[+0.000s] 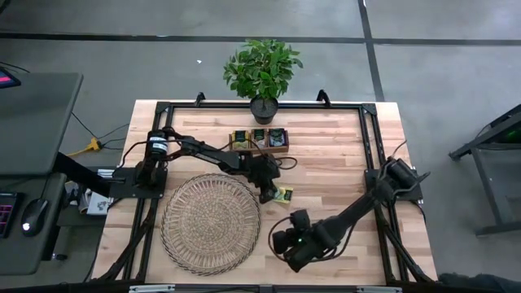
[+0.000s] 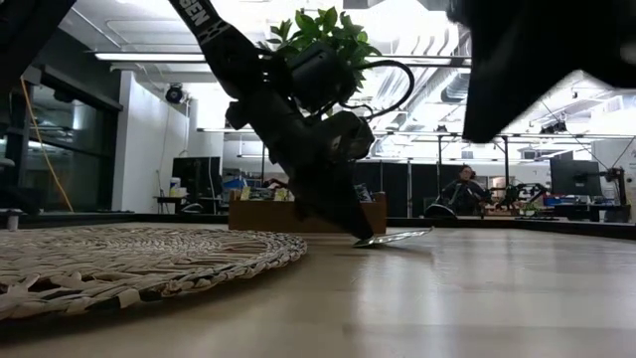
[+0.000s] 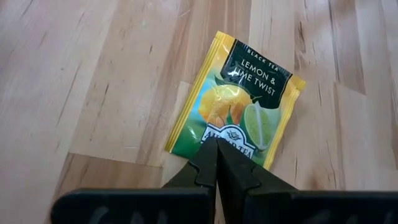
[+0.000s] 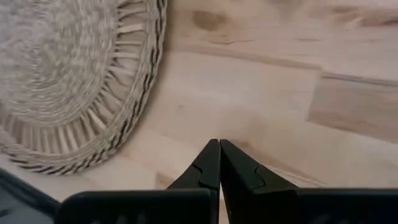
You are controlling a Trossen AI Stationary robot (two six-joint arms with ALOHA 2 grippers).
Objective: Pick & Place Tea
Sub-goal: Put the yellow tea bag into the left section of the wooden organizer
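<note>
A yellow-green tea sachet [image 3: 239, 102] marked lemon and lime is just right of the round wicker mat [image 1: 210, 221], at mid-table. My left gripper [image 3: 217, 144] is shut with nothing between its fingers, its tips resting on the sachet; in the high view the gripper [image 1: 269, 195] stands beside the sachet [image 1: 284, 194]. My right gripper [image 4: 219, 144] is shut on nothing and hangs over bare wood by the mat's right rim [image 4: 146, 93], near the front edge [image 1: 289, 244]. More sachets sit in a small wooden tray [image 1: 259, 138] at the back. My left gripper presses on the sachet's face, at the printed logo, with its two shut fingers. The fingers slant down from the table's left. The sachet sticks out beyond the fingertips, nearly flat, with its free end [image 2: 422, 234] tipped slightly up just above the wood.
A potted plant [image 1: 262, 73] stands at the far edge behind the tray. A black frame [image 1: 366, 138] runs round the tabletop. Bare wood lies between the mat and the right arm's base [image 1: 399, 181]. A person sits in the room beyond [image 2: 462, 189].
</note>
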